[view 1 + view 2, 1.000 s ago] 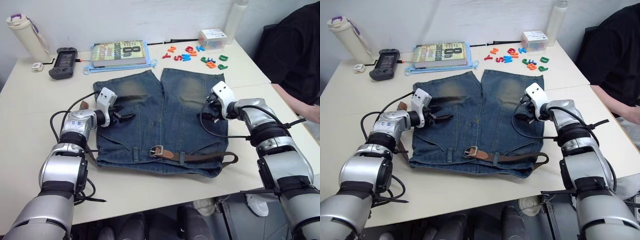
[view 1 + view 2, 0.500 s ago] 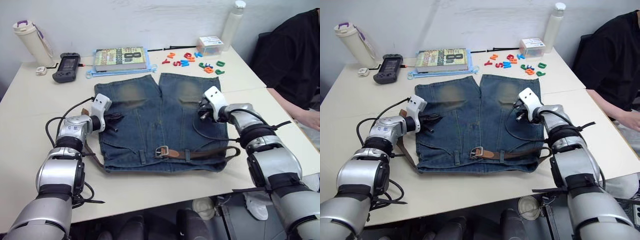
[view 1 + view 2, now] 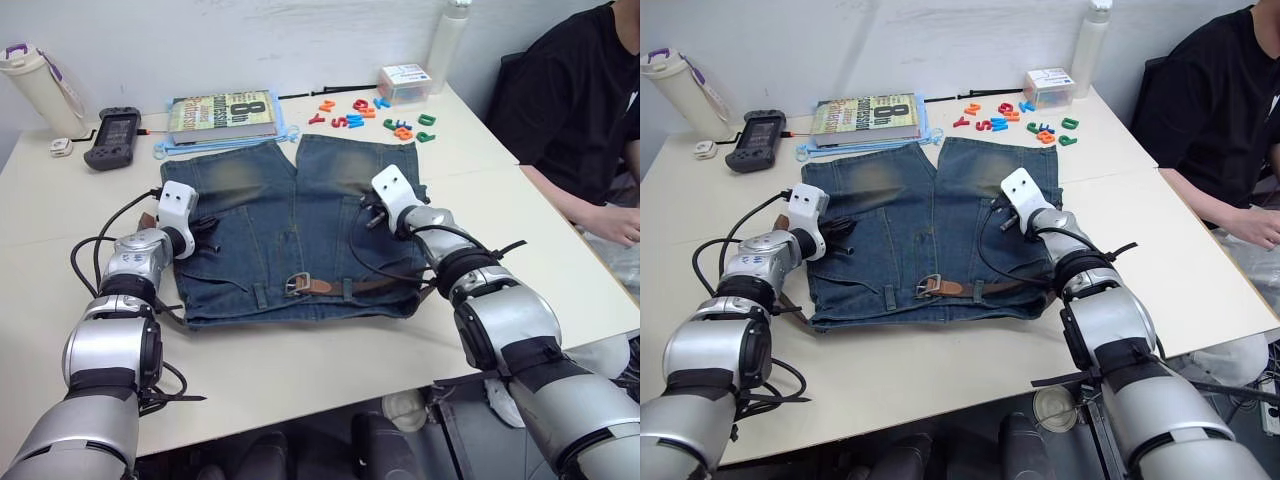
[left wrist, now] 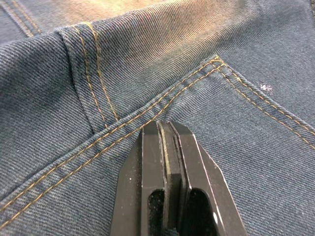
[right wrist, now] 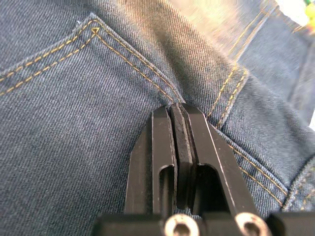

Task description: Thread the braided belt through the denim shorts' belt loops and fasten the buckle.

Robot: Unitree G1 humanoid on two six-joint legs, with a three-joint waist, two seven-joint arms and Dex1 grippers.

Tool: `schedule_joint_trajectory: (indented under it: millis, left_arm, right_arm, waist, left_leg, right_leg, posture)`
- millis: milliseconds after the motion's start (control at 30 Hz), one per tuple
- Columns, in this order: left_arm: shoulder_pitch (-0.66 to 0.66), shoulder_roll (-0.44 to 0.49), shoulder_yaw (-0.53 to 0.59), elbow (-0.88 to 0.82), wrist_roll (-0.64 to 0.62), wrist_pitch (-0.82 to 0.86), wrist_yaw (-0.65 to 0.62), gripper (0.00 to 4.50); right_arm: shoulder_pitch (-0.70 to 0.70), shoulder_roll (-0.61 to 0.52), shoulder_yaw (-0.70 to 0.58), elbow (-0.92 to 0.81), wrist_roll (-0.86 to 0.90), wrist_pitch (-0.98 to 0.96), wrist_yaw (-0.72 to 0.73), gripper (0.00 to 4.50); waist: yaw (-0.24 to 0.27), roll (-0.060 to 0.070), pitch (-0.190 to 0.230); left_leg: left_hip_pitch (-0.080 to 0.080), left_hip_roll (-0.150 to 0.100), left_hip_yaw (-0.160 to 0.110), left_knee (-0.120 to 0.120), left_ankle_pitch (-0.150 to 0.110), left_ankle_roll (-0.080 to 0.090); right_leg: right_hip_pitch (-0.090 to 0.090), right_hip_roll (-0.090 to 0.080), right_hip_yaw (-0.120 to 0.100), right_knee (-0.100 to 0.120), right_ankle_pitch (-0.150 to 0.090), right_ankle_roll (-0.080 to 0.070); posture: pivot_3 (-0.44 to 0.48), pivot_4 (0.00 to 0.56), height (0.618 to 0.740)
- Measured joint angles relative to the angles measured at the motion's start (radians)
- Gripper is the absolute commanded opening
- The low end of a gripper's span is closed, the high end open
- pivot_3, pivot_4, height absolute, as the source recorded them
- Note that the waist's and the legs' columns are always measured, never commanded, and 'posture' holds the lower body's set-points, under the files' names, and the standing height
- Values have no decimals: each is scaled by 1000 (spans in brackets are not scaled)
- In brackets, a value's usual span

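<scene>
Braided belt (image 3: pixel 345 286) lies crosswise along waistband, nearer right hand (image 3: pixel 372 215); both hands pinching the denim; left hand (image 3: pixel 208 235) farther.

Denim shorts (image 3: pixel 290 225) lie flat, braided belt (image 3: pixel 350 286) threaded, buckle (image 3: pixel 297 285) fastened.

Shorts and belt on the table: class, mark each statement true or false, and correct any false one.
1. The belt lies along the waistband of the shorts. True.
2. Both the left gripper and the right gripper have jaws wide open. False: both are shut.
3. The book lies on the shorts. False: it lies on the table beyond the legs.
4. The buckle sits near the waistband's middle. True.
</scene>
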Motion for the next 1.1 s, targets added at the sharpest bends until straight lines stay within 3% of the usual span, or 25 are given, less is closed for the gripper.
schedule_joint_trajectory:
  millis: [267, 300, 400, 600, 700, 800, 933, 1000, 1100]
  left_arm:
    - [33, 4, 26, -36, -1, -1, -38, 35]
    - [37, 4, 29, -42, -2, -1, -46, 3]
    - [55, 10, 33, -63, -2, -1, -84, 923]
    - [146, 21, 49, -201, -29, -12, -198, 3565]
    - [232, 27, 92, -378, -90, 39, -225, 3583]
    - [367, 42, 162, -750, -218, 176, -240, 3583]
    - [530, 53, 281, -1192, -431, 405, -208, 3583]
    - [618, 49, 310, -1342, -514, 504, -175, 3583]
    - [712, 27, 318, -1451, -570, 582, -125, 3583]
  right_arm:
    - [-6, 11, -4, 8, -47, -24, -31, 41]
    - [-7, 11, -5, 8, -47, -23, -33, 347]
    - [-13, 8, -25, 15, -47, -20, -47, 1343]
    - [-29, -57, -100, 9, -12, -21, 3, 4308]
    - [-33, -93, -132, -59, 28, -19, 99, 4462]
    - [77, -134, -157, -414, 113, 92, 249, 4462]
    - [368, -183, -161, -1119, 299, 463, 385, 4462]
    - [474, -218, -161, -1381, 380, 628, 406, 4462]
    - [559, -259, -162, -1591, 427, 754, 402, 4462]
  waist:
    - [-7, 0, 0]
    - [-7, 0, 0]
    - [-9, 0, 0]
    - [-16, 3, 1]
    - [-17, 3, 2]
    - [-12, 4, 3]
    - [2, 6, 4]
    - [14, 8, 4]
    - [32, 7, 5]
  left_leg:
    - [0, 0, 1, -2, 0, 0]
    - [0, -1, 1, -3, 0, 0]
    - [0, -1, 1, -5, 0, 0]
    - [0, 0, 3, -7, 0, 1]
    - [-4, 2, 4, -7, 0, 0]
    - [-7, 7, 1, -7, -1, -1]
    - [-8, 8, -5, -8, -4, -2]
    - [-8, 7, -4, -7, -5, -1]
    - [-8, 5, -1, -5, -4, 0]
  right_leg:
    - [-1, 0, 0, -1, 0, 0]
    - [-1, 0, 1, -1, 0, 0]
    - [-1, -1, 0, -2, 0, 0]
    - [-2, 0, 1, -6, 0, 0]
    - [-6, -1, 3, -5, 0, 0]
    - [-7, -1, 9, -8, 1, -1]
    - [-8, 1, 8, -8, 1, -1]
    - [-7, 1, 9, -11, 0, -2]
    - [-6, 1, 9, -11, 1, -2]
  posture:
    - [0, 150, 740]
    - [0, 150, 740]
    - [0, 150, 740]
    - [0, 150, 740]
    - [0, 150, 740]
    - [0, 150, 740]
    - [0, 150, 740]
    - [0, 150, 740]
    - [0, 150, 740]
